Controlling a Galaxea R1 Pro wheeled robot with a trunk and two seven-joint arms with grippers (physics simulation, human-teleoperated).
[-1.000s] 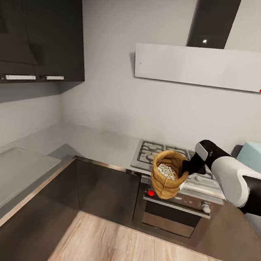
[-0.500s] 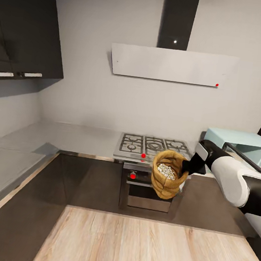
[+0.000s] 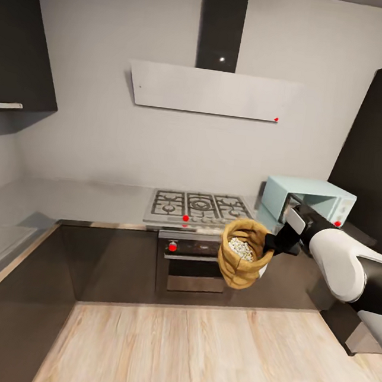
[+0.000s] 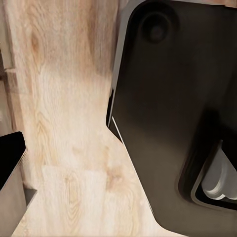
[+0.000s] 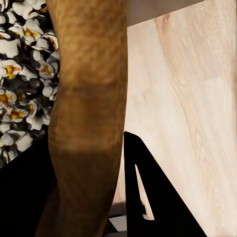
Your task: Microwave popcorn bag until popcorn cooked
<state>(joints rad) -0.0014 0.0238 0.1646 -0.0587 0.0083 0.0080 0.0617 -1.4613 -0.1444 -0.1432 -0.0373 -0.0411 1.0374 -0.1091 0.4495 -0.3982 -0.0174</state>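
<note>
The right gripper [image 3: 275, 243] clamps the rolled rim of the tan-orange burlap popcorn bag [image 3: 241, 261], carried upright in the air before the steel oven [image 3: 193, 262]. The boxy mint-blue microwave [image 3: 307, 200] (door apparently ajar) waits on the grey steel countertop [image 3: 82, 198]. Best kept level, arm extended forward, elbow bent; whether the left gripper is open cannot be told.
</note>
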